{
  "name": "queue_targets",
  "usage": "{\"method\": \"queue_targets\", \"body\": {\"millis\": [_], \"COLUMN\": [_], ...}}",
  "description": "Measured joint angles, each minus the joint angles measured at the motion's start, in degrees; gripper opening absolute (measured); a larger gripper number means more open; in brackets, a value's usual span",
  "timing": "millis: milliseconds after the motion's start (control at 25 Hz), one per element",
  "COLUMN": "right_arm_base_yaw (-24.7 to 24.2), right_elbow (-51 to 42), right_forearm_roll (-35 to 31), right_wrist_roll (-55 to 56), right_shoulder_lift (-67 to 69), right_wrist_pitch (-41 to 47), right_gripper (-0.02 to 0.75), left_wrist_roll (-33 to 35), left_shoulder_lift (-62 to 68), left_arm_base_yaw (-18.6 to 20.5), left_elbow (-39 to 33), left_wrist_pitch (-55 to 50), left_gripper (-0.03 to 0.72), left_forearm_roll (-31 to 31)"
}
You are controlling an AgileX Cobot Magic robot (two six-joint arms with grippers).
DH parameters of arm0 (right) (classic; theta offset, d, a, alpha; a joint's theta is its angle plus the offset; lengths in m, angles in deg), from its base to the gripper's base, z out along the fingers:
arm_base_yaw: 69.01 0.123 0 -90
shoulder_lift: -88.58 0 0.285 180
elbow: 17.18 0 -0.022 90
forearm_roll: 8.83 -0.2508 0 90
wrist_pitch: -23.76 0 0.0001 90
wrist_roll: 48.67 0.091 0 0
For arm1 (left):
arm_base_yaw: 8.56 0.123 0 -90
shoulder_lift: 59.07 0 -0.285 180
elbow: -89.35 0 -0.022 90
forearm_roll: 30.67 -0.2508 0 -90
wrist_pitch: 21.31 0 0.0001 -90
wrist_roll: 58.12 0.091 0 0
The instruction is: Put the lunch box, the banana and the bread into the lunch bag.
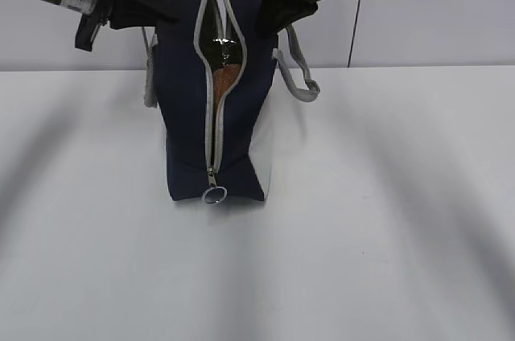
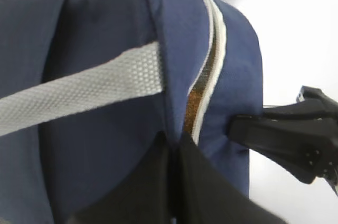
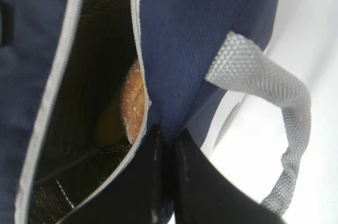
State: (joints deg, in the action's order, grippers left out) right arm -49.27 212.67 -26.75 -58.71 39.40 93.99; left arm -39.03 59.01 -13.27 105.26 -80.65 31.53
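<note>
A: What could go wrong here?

B: Both grippers pinch the top edges of the lunch bag (image 1: 213, 108), one on each side of the open zipper (image 1: 216, 128). If the left gripper (image 1: 149, 10) lets the fabric slip, that wall probably flops inward and closes the mouth. The bag stands upright on the table (image 1: 386, 220) on a narrow base, so an uneven pull could also tip it.

A: And further right?

B: The bread (image 3: 133, 102) sits deep inside, brown and speckled through the gap. I can't make out the lunch box or the banana in any view, so whether they are packed is unclear. If something is yet to go in, I'd judge the opening too narrow for it.

A: How are the arms posed?

B: The left arm comes in from the upper left, its fingers (image 2: 148, 182) closed on the left rim beside the grey strap (image 2: 79, 92). The right gripper (image 1: 283, 13) reaches down from the top, its fingers (image 3: 158, 182) clamped on the right rim, with the other strap (image 3: 274, 113) hanging loose beside it.
</note>
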Motion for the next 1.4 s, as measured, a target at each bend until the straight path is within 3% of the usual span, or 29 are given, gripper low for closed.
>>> {"method": "queue_targets", "body": {"millis": [440,600,680,800,920,1040,1160,1280,1400], "right_arm_base_yaw": [0.0,0.0,0.0,0.0,0.0,0.0,0.2,1.4,4.2], "right_elbow": [0.0,0.0,0.0,0.1,0.1,0.1,0.1,0.1,-0.4], "right_forearm_roll": [0.7,0.1,0.0,0.6,2.8,4.2,5.0,7.2,9.2], "right_wrist_roll": [0.6,0.6,0.6,0.6,0.6,0.6,0.6,0.6,0.6], "right_shoulder_lift": [1.2,2.6,2.8,2.8,2.0,-0.2,-3.2,-6.4,-9.8], "right_wrist_pitch": [1.5,1.5,1.5,1.5,1.5,1.5,1.5,1.5,1.5], "right_gripper": [-0.003,0.035,0.11,0.281,0.428,0.478,0.489,0.49,0.472], "left_wrist_roll": [0.4,0.4,0.2,-0.4,-0.5,-2.5,-6.4,-8.4,-9.8], "left_shoulder_lift": [2.9,2.9,2.9,2.9,2.9,2.9,0.6,-3.6,-8.2], "left_arm_base_yaw": [-1.2,-1.2,-1.2,-1.2,-0.8,-0.4,-0.4,-0.6,-0.8], "left_elbow": [0.1,0.1,0.1,0.4,3.3,8.8,12.4,12.7,12.7], "left_wrist_pitch": [0.5,0.6,0.7,0.2,-2.9,-7.6,-10.0,-10.9,-11.7], "left_gripper": [0.005,0.079,0.149,0.298,0.396,0.42,0.426,0.426,0.428], "left_forearm_roll": [-0.9,-3.9,-4.5,-5.0,-6.3,-11.1,-21.2,-29.0,-32.8]}}
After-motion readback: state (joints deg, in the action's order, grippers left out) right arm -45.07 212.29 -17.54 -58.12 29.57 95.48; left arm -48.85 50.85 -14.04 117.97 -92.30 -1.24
